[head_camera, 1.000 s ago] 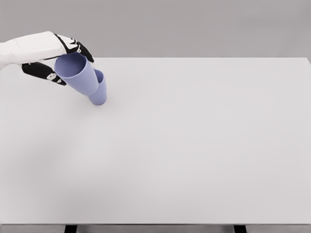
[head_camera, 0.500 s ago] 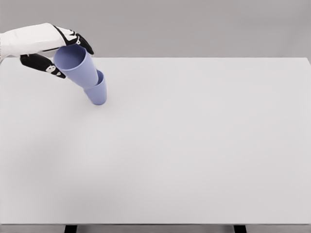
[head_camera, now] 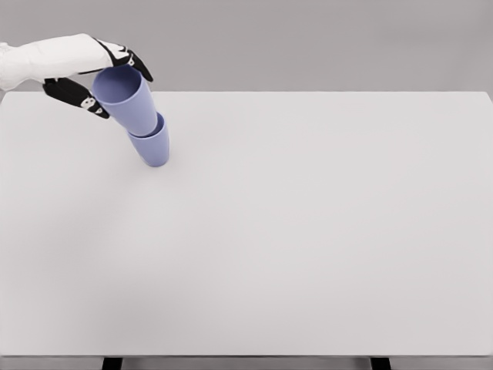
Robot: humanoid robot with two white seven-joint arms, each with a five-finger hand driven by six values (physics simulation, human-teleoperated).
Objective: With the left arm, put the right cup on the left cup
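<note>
Left hand [head_camera: 91, 73] w/ fingers wrapped round the rim of the upper cup [head_camera: 129, 99], tilted, its base still above the lower cup [head_camera: 152, 146] just below-right of the hand. Cups look light, stiff, slick plastic; grip near rim.

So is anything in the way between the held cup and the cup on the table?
Nothing visible. The left hand holds the upper cup tilted, its base still above the mouth of the lower cup.
</note>
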